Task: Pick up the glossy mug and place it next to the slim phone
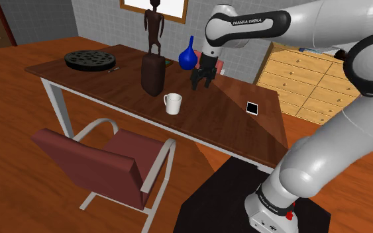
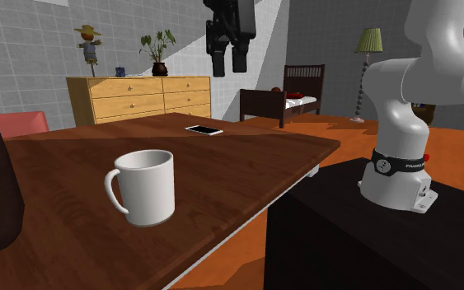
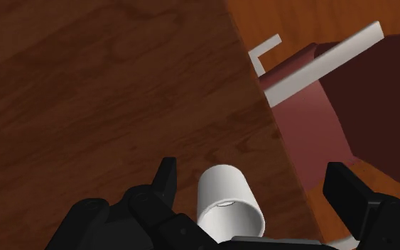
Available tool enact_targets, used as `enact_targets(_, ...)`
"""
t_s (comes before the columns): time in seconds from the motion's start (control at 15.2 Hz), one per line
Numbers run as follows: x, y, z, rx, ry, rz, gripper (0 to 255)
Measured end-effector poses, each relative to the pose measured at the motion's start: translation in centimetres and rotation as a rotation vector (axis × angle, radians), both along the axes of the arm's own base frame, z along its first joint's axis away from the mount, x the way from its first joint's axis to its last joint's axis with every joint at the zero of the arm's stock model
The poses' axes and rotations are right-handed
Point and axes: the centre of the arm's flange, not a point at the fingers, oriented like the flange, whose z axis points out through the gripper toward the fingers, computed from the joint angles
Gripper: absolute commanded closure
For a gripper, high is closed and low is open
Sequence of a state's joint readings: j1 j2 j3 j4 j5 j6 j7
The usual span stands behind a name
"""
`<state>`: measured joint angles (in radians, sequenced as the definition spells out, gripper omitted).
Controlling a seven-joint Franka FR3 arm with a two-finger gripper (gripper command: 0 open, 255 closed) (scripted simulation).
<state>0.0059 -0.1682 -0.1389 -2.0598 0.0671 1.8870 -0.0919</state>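
Wooden table [image 1: 105,83] beneath raised, wide-parted tool [image 1: 202,84]

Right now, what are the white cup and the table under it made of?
The mug is plain white and smooth with a soft shine, so it may be glazed ceramic, though the look leaves that open. The table looks like dark brown wood: grain lines run across its top, and pale light patches suggest a polished finish.

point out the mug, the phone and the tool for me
mug [image 1: 172,104], shoulder view, on its white side wall
phone [image 1: 252,107], shoulder view, middle of its screen
tool [image 1: 201,85], shoulder view, midway between its fingertips
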Motion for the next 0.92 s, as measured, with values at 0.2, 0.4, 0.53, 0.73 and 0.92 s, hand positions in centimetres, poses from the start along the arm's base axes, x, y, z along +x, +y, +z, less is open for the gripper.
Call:
enact_targets(0.2, 3.6, -0.7, -2.7, -0.004, 0.012, 0.002, 0)
enact_targets(0.4, 6.9, -1.4, -4.9, -0.007, 0.023, 0.005, 0)
enact_targets(0.53, 9.0, -1.8, -6.8, -0.009, 0.03, 0.007, 0)
enact_targets(0.73, 12.2, -2.4, -9.0, -0.013, 0.041, 0.009, 0)
enact_targets(0.92, 15.3, -3.2, -11.4, -0.016, 0.052, 0.012, 0)
